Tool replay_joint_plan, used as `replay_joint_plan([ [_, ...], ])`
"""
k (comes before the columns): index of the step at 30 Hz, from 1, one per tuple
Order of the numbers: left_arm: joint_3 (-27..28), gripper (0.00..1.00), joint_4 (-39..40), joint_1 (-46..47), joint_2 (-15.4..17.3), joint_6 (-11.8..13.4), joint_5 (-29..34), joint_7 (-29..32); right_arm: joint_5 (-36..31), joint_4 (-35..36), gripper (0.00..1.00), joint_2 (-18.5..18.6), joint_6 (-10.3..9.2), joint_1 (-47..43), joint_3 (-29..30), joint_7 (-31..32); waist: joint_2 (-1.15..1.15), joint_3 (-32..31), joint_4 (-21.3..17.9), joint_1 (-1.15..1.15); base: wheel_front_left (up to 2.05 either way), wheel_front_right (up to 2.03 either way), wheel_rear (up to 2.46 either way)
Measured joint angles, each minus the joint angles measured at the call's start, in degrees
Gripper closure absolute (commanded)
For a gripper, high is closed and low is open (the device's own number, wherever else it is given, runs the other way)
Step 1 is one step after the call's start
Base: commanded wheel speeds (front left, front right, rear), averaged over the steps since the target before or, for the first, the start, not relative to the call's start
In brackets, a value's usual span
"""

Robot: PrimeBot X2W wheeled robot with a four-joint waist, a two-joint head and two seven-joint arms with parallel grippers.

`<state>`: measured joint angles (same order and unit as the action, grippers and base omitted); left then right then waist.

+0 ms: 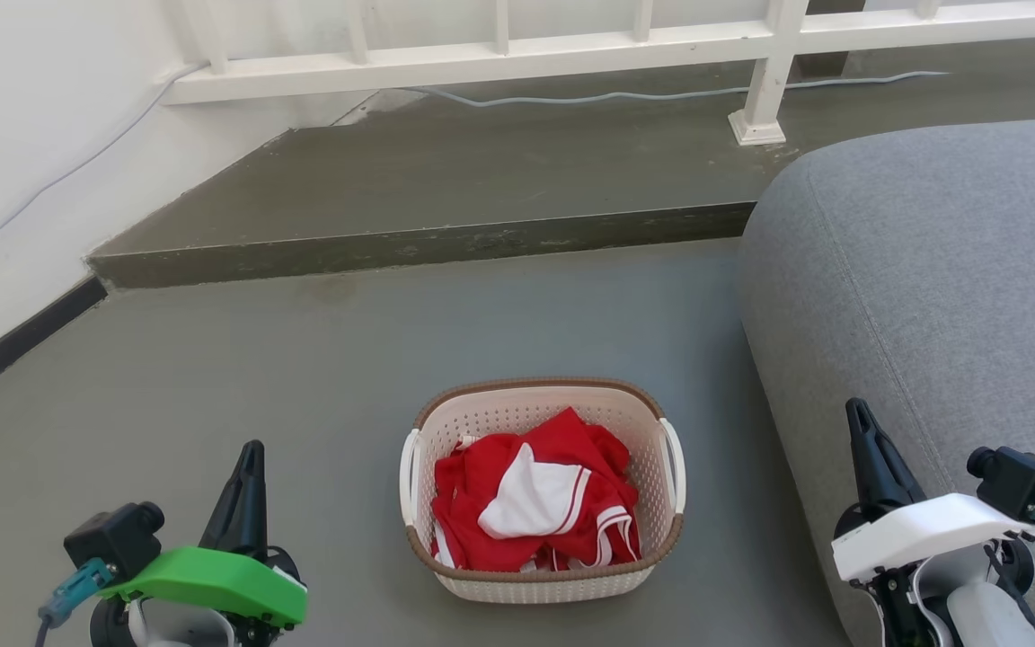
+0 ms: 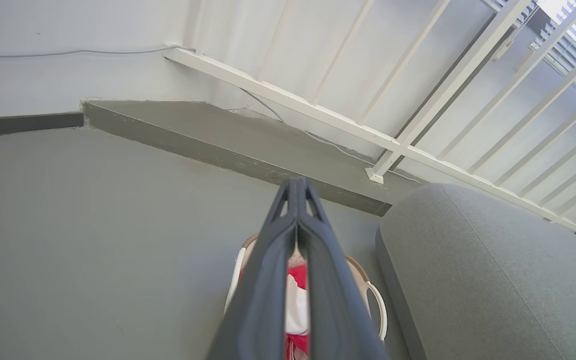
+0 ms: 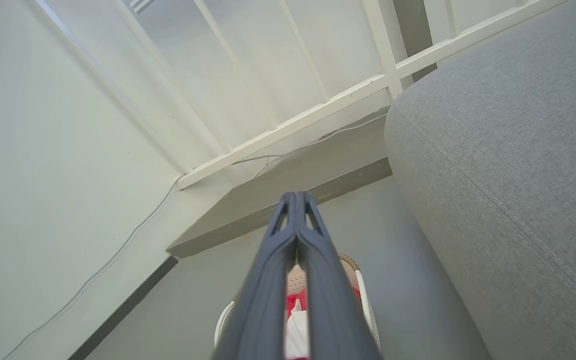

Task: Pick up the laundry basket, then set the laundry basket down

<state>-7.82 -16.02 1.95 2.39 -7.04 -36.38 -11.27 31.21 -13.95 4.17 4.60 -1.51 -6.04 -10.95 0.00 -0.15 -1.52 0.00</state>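
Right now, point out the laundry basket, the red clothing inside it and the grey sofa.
laundry basket (image 1: 540,586): head view, on its near perforated wall.
red clothing (image 1: 576,440): head view, on the red fabric's upper fold.
grey sofa (image 1: 931,270): head view, on its upholstered top.

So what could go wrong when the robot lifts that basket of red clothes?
The thin white side handles of the cream-white perforated plastic basket are small targets; the shut left hand and right hand might miss or slip. The grey fabric sofa sits near the basket's right side, so the right hand could bump it. An uneven lift could spill the loose red and white clothes.
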Motion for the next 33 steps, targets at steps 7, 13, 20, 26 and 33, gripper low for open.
replay_joint_plan([
  [7,0.7,1.0,0.08,0.0,0.0,0.0,-4.98,1.25,4.86,-0.11,1.0,-0.22,0.21,0.21,1.18,1.51,0.0,0.03,0.13,0.0,0.0,0.0,0.0],
  [13,1.78,1.0,0.1,0.0,0.01,0.0,-9.22,2.76,9.18,-0.3,1.0,-0.38,0.42,0.79,2.16,2.82,0.0,0.05,0.24,0.0,0.0,0.0,0.0],
  [20,2.54,1.0,0.11,0.02,0.02,0.0,-14.45,4.26,15.34,-0.46,1.0,-0.49,0.45,1.07,3.55,4.53,0.0,0.09,0.39,0.0,0.0,0.0,0.0],
  [26,3.76,1.0,0.1,0.05,0.07,0.0,-19.57,5.75,20.47,-0.73,1.0,-0.62,0.93,1.25,4.56,6.13,0.0,0.11,0.51,0.0,0.0,0.0,0.0],
  [33,4.26,1.0,0.09,0.09,0.1,0.0,-23.8,7.03,25.05,-0.91,1.0,-0.66,0.94,1.99,5.66,7.25,0.0,0.13,0.63,0.0,0.0,0.0,0.0],
])
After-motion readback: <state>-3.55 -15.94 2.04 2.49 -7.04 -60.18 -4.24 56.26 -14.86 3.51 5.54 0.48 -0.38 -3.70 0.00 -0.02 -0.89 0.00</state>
